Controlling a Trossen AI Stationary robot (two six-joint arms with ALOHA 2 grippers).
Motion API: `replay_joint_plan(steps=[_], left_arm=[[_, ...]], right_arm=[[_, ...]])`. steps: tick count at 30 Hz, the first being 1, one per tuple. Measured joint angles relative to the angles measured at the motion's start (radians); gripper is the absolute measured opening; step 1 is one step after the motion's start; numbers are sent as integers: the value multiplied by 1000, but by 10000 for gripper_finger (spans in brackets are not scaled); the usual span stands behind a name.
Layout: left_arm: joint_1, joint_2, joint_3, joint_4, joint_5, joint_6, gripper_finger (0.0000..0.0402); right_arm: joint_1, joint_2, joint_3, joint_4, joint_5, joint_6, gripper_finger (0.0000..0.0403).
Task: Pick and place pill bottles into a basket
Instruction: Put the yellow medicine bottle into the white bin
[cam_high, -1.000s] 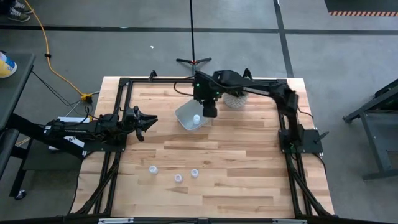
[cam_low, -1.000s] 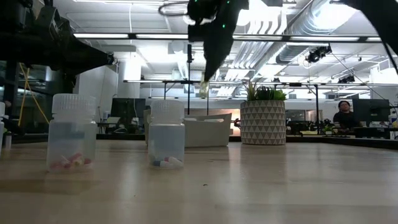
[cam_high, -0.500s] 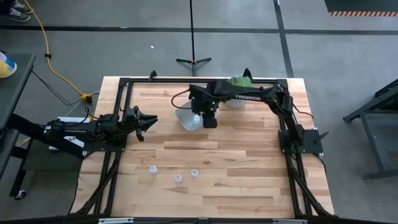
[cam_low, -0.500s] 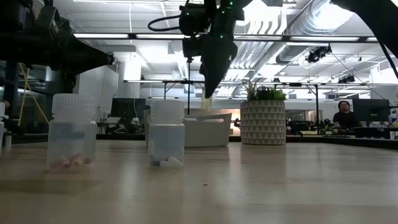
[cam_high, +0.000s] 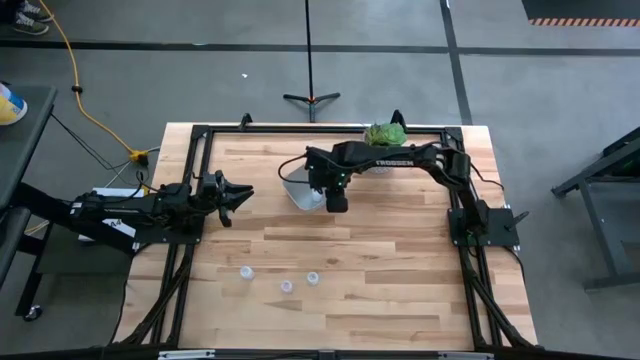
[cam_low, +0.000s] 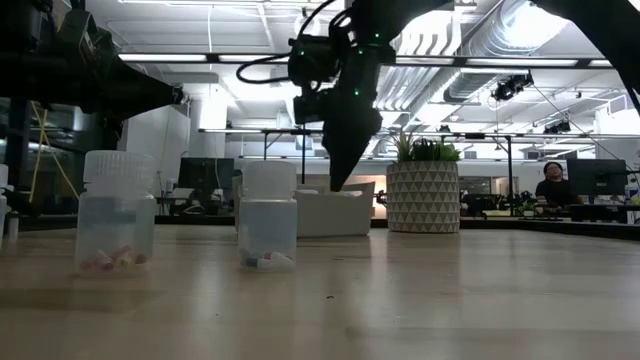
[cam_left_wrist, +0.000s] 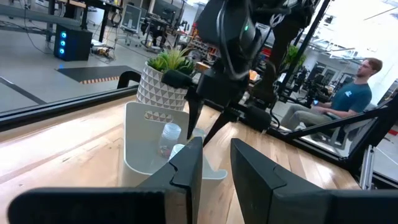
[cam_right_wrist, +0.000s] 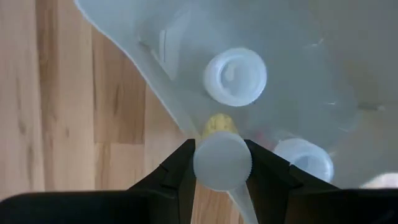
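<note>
The right gripper (cam_high: 336, 203) hangs over the basket (cam_high: 300, 188), which sits near the middle of the table's far edge, just beside the potted plant (cam_high: 383, 137). Its fingers are closed on the white cap of a pill bottle (cam_right_wrist: 221, 161). In the right wrist view that bottle sits right above the basket's near wall, not clearly over the open inside. Two more bottles (cam_right_wrist: 236, 76) already stand inside the basket, one of them close to where this one would come down.

The main risk, as I judge it, is a release too close to the wall. The bottle could catch the rim and tip outward onto the table (cam_high: 400, 280), then roll away. If it comes down on top of the neighbouring cap, it could topple or lodge at a slant. The basket is light plastic, so a finger pressing on its wall could shove or tilt it and upset what it holds.

Three bottles (cam_high: 286, 286) stand in a loose row near the table's near edge, well apart from the basket. The left gripper (cam_high: 236, 194) waits at the table's left edge with its fingers apart and empty.
</note>
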Motion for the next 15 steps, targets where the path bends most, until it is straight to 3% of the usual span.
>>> replay_joint_plan(steps=[9, 15], left_arm=[[0, 0, 0, 0, 0, 0, 120], [0, 0, 0, 0, 0, 0, 120]], right_arm=[[0, 1, -22, 35, -7, -6, 117], [0, 1, -22, 35, -7, -8, 141]])
